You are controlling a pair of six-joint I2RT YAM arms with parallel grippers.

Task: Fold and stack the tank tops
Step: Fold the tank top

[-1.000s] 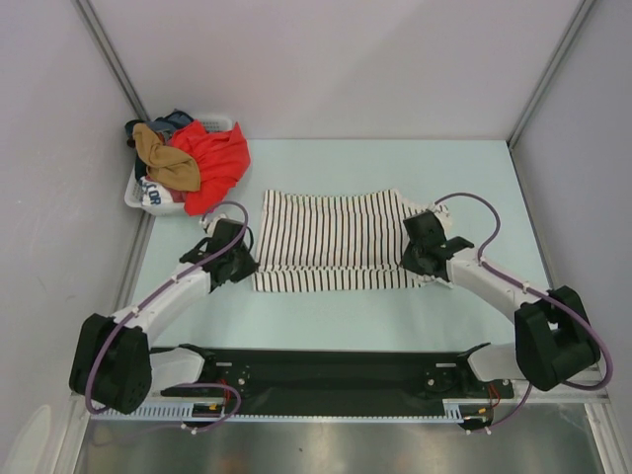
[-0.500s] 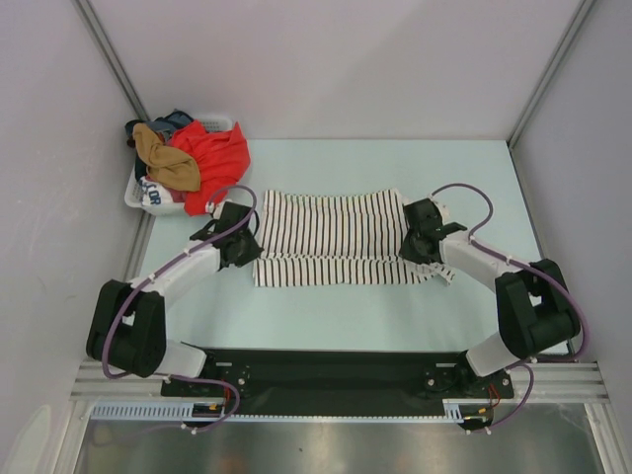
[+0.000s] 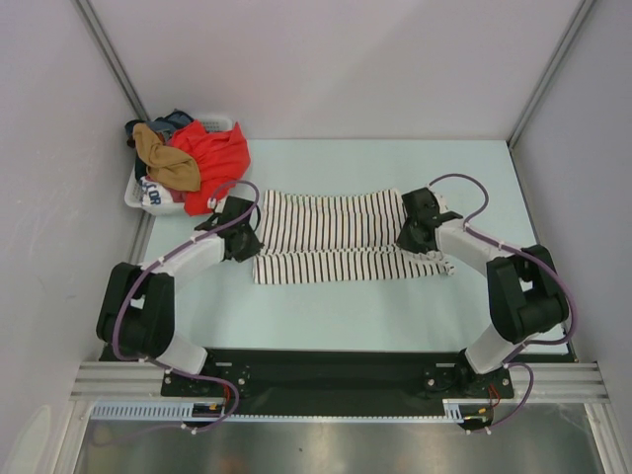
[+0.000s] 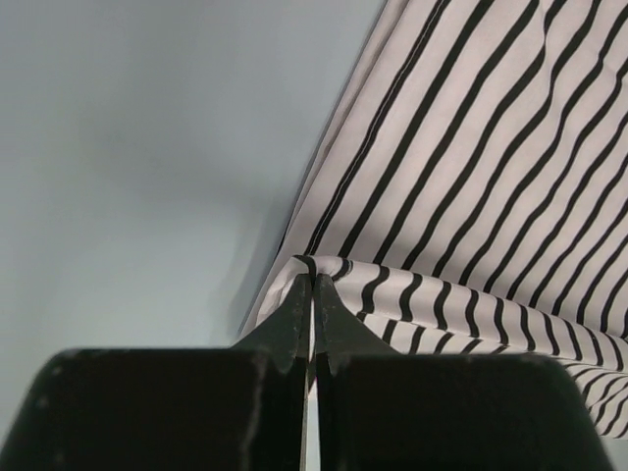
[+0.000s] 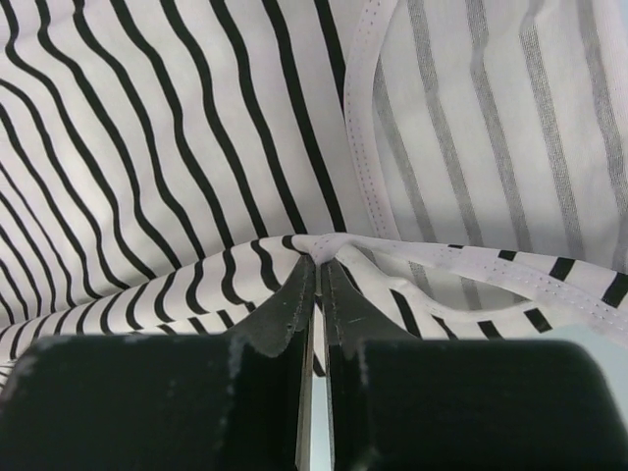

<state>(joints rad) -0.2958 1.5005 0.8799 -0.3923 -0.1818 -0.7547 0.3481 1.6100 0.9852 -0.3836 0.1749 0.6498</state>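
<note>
The striped tank top (image 3: pixel 331 239) is being held at the middle of the table (image 3: pixel 395 316), pinched at its ends by the closed left gripper (image 4: pixel 312 283) and closed right gripper (image 5: pixel 316 267), while the tan top (image 3: pixel 166 163) is being held by the basket (image 3: pixel 136 197) at the far left corner.

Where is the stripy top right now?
In the overhead view the striped tank top lies mid-table, its left edge pinched by the left gripper and its right edge by the right gripper; the laundry basket sits beyond its left end.

pale table (image 3: pixel 346 316) bears striped tank top (image 3: pixel 326 242); laundry basket (image 3: pixel 221 120) at far-left corner
</note>
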